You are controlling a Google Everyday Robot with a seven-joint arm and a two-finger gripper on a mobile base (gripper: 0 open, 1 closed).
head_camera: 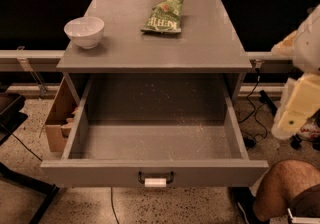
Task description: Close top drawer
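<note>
**Top drawer standing pulled out, gripper waiting at the right**

The top drawer (90, 173) is standing pulled far out of the grey cabinet (210, 48), toward the camera. Its flat front is facing the bottom edge of the view. The dark handle (141, 177) is sitting in the middle of that front, and a white tag (155, 182) is wrapping it. Small pale specks are lying on the drawer floor.

The gripper (299, 104) is hanging as a blurred cream shape at the right edge, well apart from the drawer and touching nothing I can see. Its jaws are standing wide open.

A white bowl (84, 31) and a green snack bag (163, 16) are resting on the cabinet top, apart from each other. A cardboard box (56, 120) is leaning beside the cabinet's left side. A bare knee (285, 188) is showing at the lower right.
</note>
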